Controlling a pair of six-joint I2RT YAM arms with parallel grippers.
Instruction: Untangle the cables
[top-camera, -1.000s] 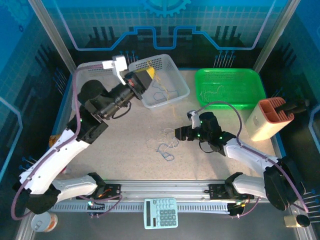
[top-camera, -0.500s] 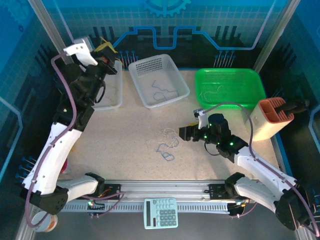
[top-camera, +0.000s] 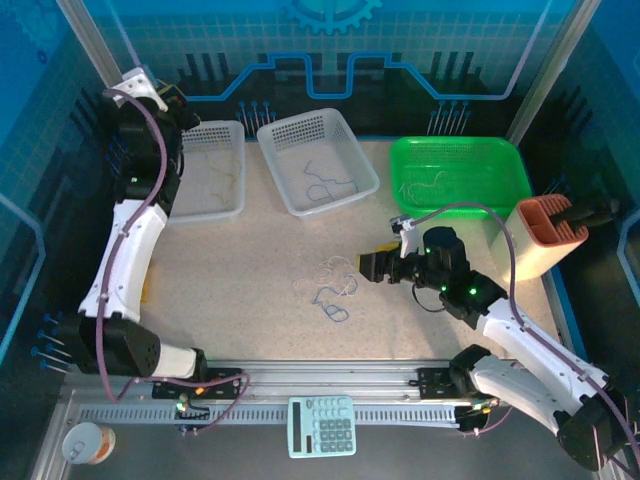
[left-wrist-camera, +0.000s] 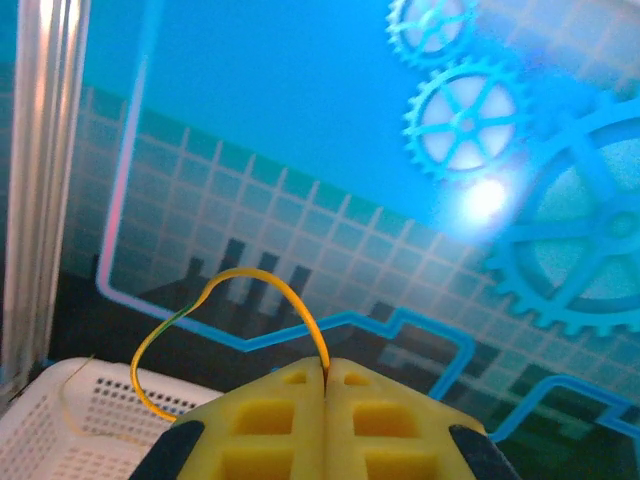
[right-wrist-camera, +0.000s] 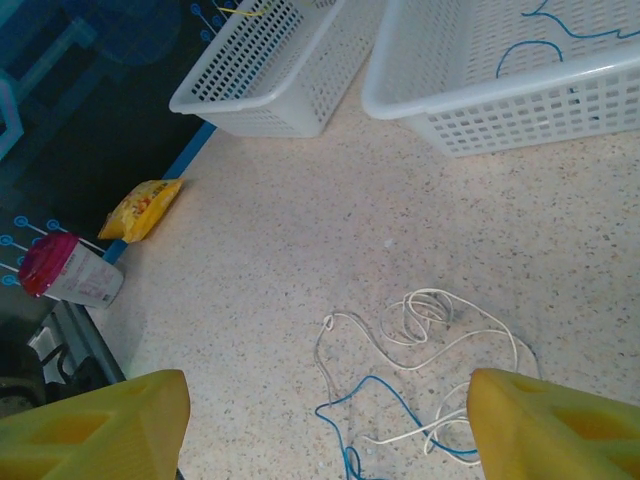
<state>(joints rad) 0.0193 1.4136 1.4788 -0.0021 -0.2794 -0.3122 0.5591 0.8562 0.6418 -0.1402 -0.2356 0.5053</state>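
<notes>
Swung away from the middle basket (top-camera: 297, 120), the left gripper (left-wrist-camera: 327, 372) hangs near the left basket (left-wrist-camera: 70, 420), jaws clamped on a yellow cable (left-wrist-camera: 225, 290) that probably needs releasing there, while the right gripper (right-wrist-camera: 325, 425), jaws apart, hovers beside the white-and-blue tangle (right-wrist-camera: 420, 380) on the table (top-camera: 230, 270).

Tangled white, blue cables (top-camera: 333, 282) on table (top-camera: 240, 270)

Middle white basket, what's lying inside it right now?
Inside the middle white basket, thin blue-grey cables curl loosely on its floor. In the right wrist view, the basket's perforated near wall covers the front strip of the floor, so anything lying there cannot be seen from that side.
</notes>
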